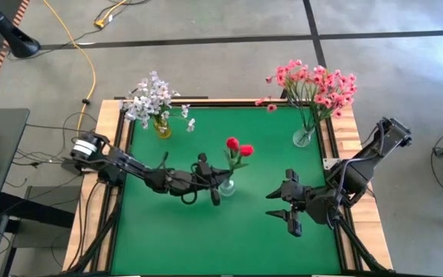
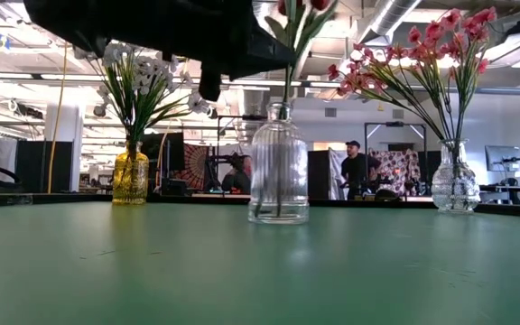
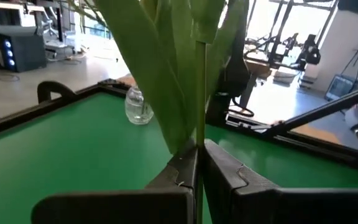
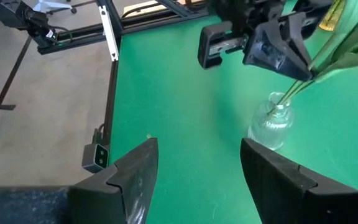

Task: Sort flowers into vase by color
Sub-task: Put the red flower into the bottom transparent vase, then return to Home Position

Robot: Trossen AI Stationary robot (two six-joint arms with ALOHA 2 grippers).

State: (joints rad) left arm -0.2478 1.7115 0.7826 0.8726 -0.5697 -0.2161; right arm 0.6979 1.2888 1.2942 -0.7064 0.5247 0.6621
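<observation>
While the red flowers [image 1: 238, 146] stood with their stems down in the clear bottle vase [image 1: 226, 186] near the middle of the green table [image 1: 183, 238], the left gripper [image 1: 212, 181] was closed on them. In the left wrist view its two dark fingers [image 3: 182, 168] met around a thin green stem [image 3: 200, 93], with broad green leaves rising just above the pinch. In the low view the same vase [image 2: 278, 167] stood upright on the mat, the stem running down through its neck and the dark mass of the left arm hanging over it.

The right gripper [image 1: 286, 206] hovered above the mat to the right of that vase and apart from it, its fingers spread wide and holding nothing; in its own wrist view the clear vase [image 4: 270, 126] and the left gripper [image 4: 284, 53] showed beyond the open fingers [image 4: 135, 171].

At the far left corner of the table the whitish-lavender flowers [image 1: 154, 96] stood in a yellow vase [image 1: 161, 127]. At the far right corner the pink flowers [image 1: 318, 83] fanned out of a clear round vase [image 1: 303, 137]. One pink bloom [image 1: 271, 107] showed by the far edge, left of that spray.

Beyond the table, in the low view, a person [image 2: 357, 169] in dark clothes stood in the room.
</observation>
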